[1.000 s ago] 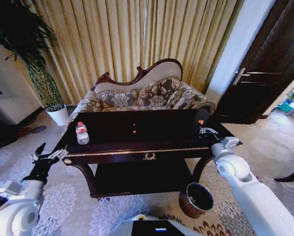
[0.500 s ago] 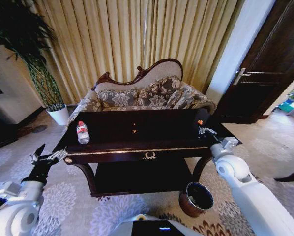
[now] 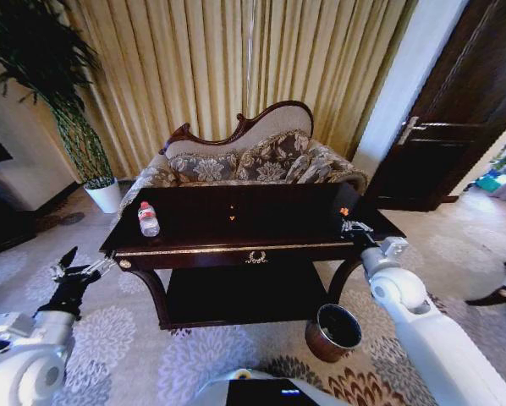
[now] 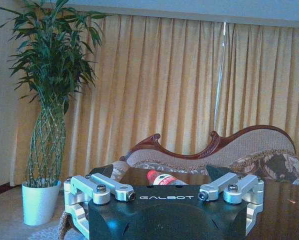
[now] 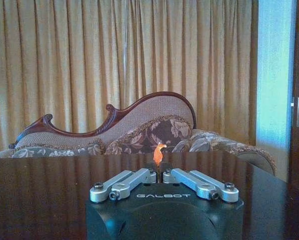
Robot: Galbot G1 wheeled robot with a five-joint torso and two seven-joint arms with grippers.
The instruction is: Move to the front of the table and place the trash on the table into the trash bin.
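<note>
Bench [image 3: 194,251]: water bottle [image 3: 148,219] standing near its left edge; orange scrap [image 3: 231,217] at its right end; right end effector [image 3: 353,227] hovering at its right edge; trash bin [image 3: 333,331] sitting on floor.

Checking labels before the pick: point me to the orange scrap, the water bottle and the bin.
orange scrap [image 3: 344,211]: head view, middle of the scrap on the table's right end.
water bottle [image 3: 148,220]: head view, its label.
bin [image 3: 321,341]: head view, outer wall.

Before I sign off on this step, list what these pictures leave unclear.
Orange scrap, right wrist view: base hidden behind right gripper; held or loose, unclear.
Trash bin, head view: inside too dark to read.
Water bottle, left wrist view: mostly hidden by left gripper.
</note>
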